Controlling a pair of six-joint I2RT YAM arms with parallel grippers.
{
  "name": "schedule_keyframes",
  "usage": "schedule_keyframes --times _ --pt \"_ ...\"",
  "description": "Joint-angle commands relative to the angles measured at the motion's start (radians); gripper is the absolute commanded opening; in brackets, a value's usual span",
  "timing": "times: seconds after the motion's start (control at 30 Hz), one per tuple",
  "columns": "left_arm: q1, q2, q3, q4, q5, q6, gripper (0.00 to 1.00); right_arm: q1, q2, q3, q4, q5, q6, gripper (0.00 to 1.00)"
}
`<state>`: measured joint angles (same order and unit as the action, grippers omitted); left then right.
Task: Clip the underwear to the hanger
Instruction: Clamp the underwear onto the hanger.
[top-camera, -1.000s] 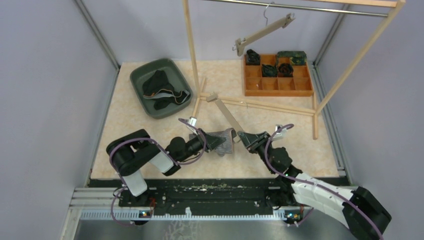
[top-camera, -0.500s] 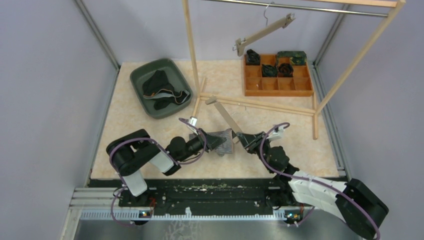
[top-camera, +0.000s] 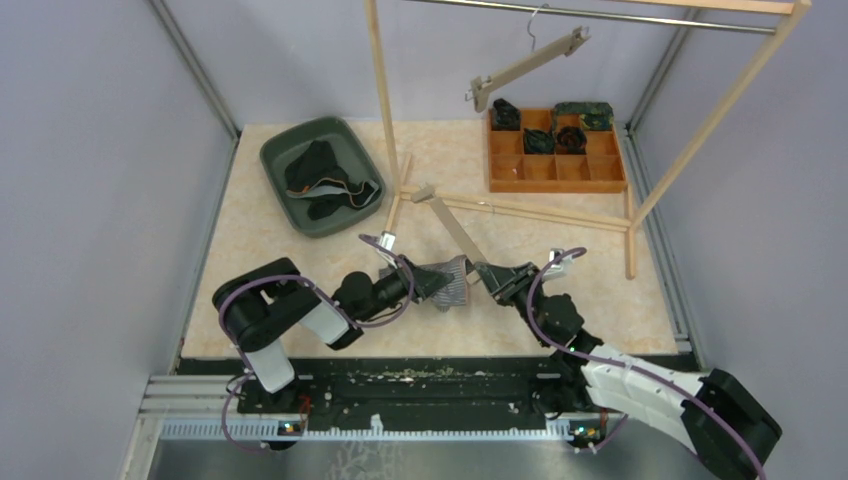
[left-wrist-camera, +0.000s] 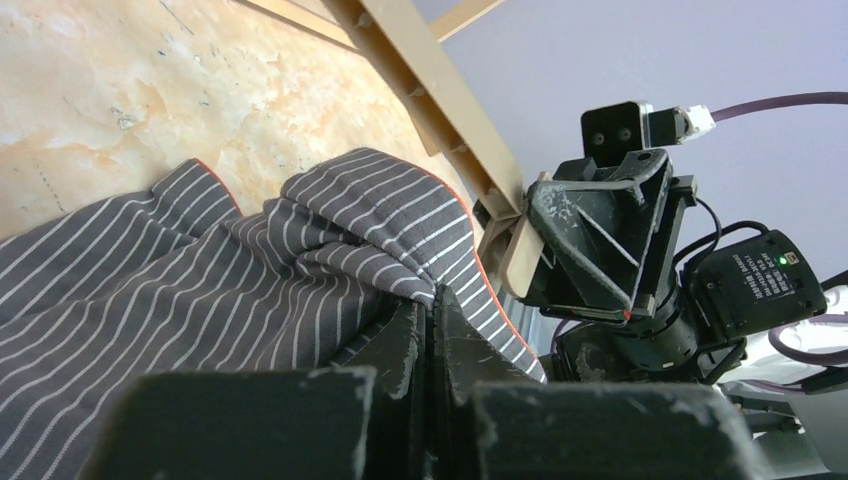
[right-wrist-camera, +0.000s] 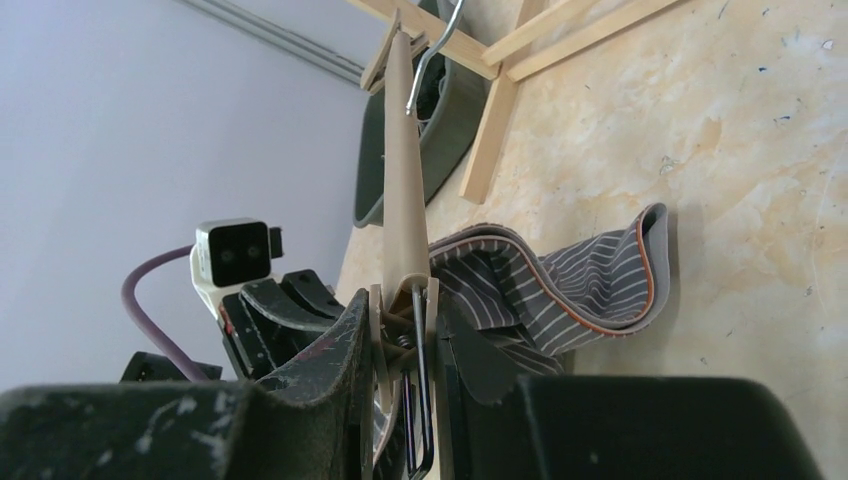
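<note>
The grey striped underwear is held up bunched by my left gripper. My left gripper is shut on a fold of the underwear, its jaws pressed together on the cloth. A tan wooden hanger is held up slanted above the table, one end clip beside the cloth. My right gripper is shut on that end clip, squeezing the clip's two tan plates. The hanger bar runs away from the right wrist camera, and the underwear's orange-edged band sits just right of the clip.
A wooden rack frame stands behind, its base bars on the table near the hanger. A second hanger hangs from the rail. A green bin holding dark clothes is back left; an orange compartment tray is back right.
The right arm and the hanger's far end swayed slightly and came back to about the same place. Both grips are unchanged.
</note>
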<state>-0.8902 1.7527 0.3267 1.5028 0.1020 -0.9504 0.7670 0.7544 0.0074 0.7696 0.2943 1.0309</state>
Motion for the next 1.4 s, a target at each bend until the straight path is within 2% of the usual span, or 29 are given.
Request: schedule_keyframes --times 0.0,0.2,0.6,1.37 --pt "0.006 0.000 0.028 0.033 0.019 -0.007 0.00 -0.008 0.009 -0.113 0.061 0.006 -0.015 0.00" --pt "0.005 -0.001 0.034 0.024 0.026 -0.008 0.00 -0.006 0.039 -0.117 0.108 -0.006 -0.016 0.00" --pt "0.007 0.000 0.020 0.034 0.018 -0.009 0.00 -0.007 0.002 -0.116 0.065 0.006 -0.016 0.00" --pt "0.007 0.018 0.043 0.011 0.020 -0.013 0.00 -0.007 0.015 -0.116 0.094 -0.008 -0.022 0.00"
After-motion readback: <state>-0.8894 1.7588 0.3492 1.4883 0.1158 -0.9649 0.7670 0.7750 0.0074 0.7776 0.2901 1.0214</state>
